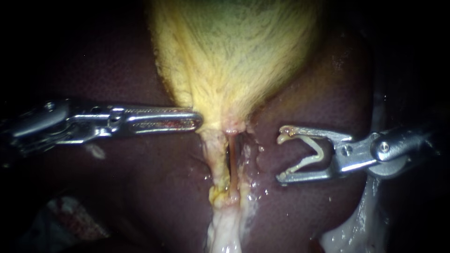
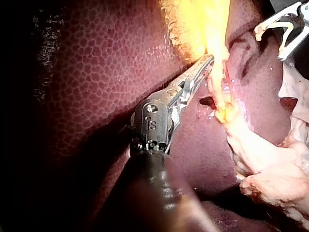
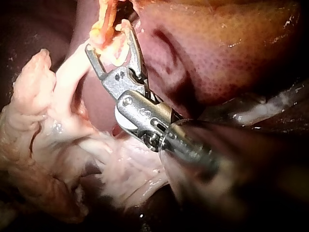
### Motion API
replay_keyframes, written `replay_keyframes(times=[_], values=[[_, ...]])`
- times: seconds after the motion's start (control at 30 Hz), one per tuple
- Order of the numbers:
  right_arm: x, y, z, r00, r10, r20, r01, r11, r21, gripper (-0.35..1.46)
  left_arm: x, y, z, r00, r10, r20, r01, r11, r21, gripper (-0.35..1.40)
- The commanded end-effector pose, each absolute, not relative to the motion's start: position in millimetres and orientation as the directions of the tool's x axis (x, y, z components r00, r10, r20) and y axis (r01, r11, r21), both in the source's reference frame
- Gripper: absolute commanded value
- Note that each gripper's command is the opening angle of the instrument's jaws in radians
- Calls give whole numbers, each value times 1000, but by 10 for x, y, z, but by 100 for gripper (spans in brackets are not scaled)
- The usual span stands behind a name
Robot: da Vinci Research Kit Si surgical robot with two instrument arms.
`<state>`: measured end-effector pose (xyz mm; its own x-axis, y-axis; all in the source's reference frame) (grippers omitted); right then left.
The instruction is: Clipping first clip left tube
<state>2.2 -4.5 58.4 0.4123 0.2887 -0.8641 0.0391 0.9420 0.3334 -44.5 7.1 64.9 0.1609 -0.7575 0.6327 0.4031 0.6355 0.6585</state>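
The yellow gallbladder (image 1: 234, 56) narrows downward into two strands over the dark liver (image 1: 140, 178). These are a pale left tube (image 1: 214, 157) and a thin reddish right tube (image 1: 233, 157), with a dark gap between them. My left instrument (image 1: 196, 121) lies level, its jaws shut on the edge of the gallbladder's neck (image 2: 208, 60). My right instrument (image 1: 280, 158) stands to the right of both tubes, apart from them. Its wide jaws hold an open pale clip (image 1: 311, 152). The right wrist view shows this clip (image 3: 115, 58) in the jaws (image 3: 107, 36), just short of the tubes (image 3: 104, 21).
Pale fatty tissue (image 1: 225, 229) hangs below the tubes and spreads beside my right instrument (image 3: 48, 121). More whitish tissue (image 1: 356, 229) lies at the lower right. A dim, red-flecked patch (image 1: 70, 215) sits at the lower left. Liver (image 2: 96, 72) surrounds the field.
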Motion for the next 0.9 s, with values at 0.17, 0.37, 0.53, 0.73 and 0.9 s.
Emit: replay_keyframes(times=[0.17, 0.37, 0.53, 0.73, 0.9], values=[[29, -57, 593, 408, 303, -861, 47, 935, 351, 59, -437, 72, 642, 161, -759, 631, 399, 635, 662, -35], [57, -86, 615, 403, 376, -834, 51, 901, 431, 58, -413, 77, 617, 159, -765, 624, 404, 627, 666, -35], [90, -108, 634, 403, 405, -821, 65, 882, 467, 58, -388, 86, 595, 144, -769, 622, 425, 616, 663, -35], [132, -126, 657, 405, 420, -812, 91, 865, 493, 58, -374, 95, 577, 128, -762, 635, 434, 619, 654, -35], [156, -127, 675, 407, 427, -807, 112, 854, 508, 56, -375, 92, 572, 128, -762, 635, 437, 618, 653, -35]])
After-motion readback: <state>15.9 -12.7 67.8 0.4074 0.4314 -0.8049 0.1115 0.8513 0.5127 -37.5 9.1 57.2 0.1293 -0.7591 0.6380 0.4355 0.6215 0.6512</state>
